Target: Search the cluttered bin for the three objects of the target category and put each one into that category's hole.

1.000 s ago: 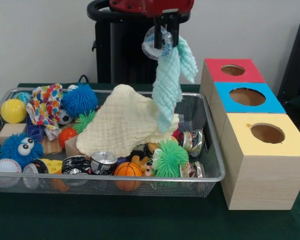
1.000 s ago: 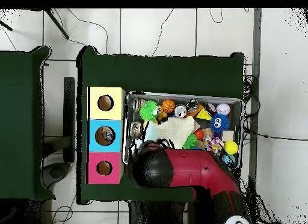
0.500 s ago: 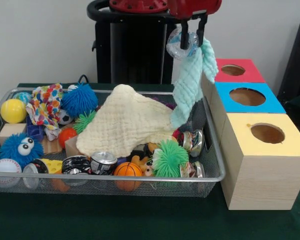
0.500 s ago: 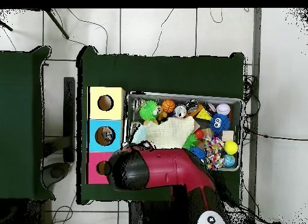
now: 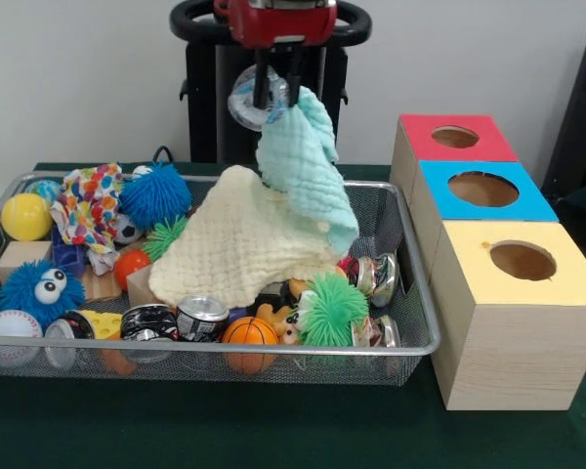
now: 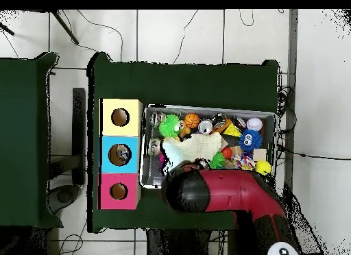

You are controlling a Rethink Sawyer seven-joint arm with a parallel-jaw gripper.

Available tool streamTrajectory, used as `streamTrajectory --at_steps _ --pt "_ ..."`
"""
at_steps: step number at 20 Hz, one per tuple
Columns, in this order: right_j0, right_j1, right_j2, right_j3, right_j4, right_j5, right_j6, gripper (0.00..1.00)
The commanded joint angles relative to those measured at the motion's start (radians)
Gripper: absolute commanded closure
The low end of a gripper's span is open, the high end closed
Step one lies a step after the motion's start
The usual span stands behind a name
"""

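The silver wire-mesh bin (image 5: 225, 348) sits on the green table, full of toys, cans and cloths. It also shows in the overhead view (image 6: 206, 107). My gripper (image 5: 278, 96) is high over the bin's far middle. It is shut on a mint-green cloth (image 5: 308, 176) with a clear ring (image 5: 242, 98) at its top. The cloth hangs down and its lower end rests by a large cream cloth (image 5: 239, 239). To the bin's right stand three wooden boxes with holes: red (image 5: 454, 137), blue (image 5: 483, 189) and yellow (image 5: 523, 261). In the overhead view my arm (image 6: 212, 192) hides the gripper.
In the bin lie a yellow ball (image 5: 24, 217), a polka-dot cloth (image 5: 88, 200), a blue spiky ball (image 5: 154, 193), a blue fuzzy toy with eyes (image 5: 39, 288), a baseball (image 5: 10, 327), a can (image 5: 203, 315), a small basketball (image 5: 249, 332) and a green spiky ball (image 5: 330, 311).
My gripper swung toward the boxes with the mint cloth, then came back over the middle of the bin. The cloth is still held and now drapes lower.
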Motion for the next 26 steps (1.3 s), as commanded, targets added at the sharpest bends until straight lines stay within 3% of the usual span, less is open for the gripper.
streamTrajectory --at_steps 1,5,12,23,26 --pt "-0.007 0.038 -0.009 -0.034 -0.054 0.046 0.042 1.00" --pt "-0.003 0.009 -0.027 -0.098 -0.108 0.124 -0.001 1.00" --pt "0.003 0.045 -0.029 -0.088 -0.108 0.073 0.049 1.00" --pt "-0.105 0.066 -0.014 -0.101 -0.113 0.024 -0.024 1.00" --pt "-0.121 0.078 -0.027 -0.141 -0.168 0.005 -0.042 1.00"
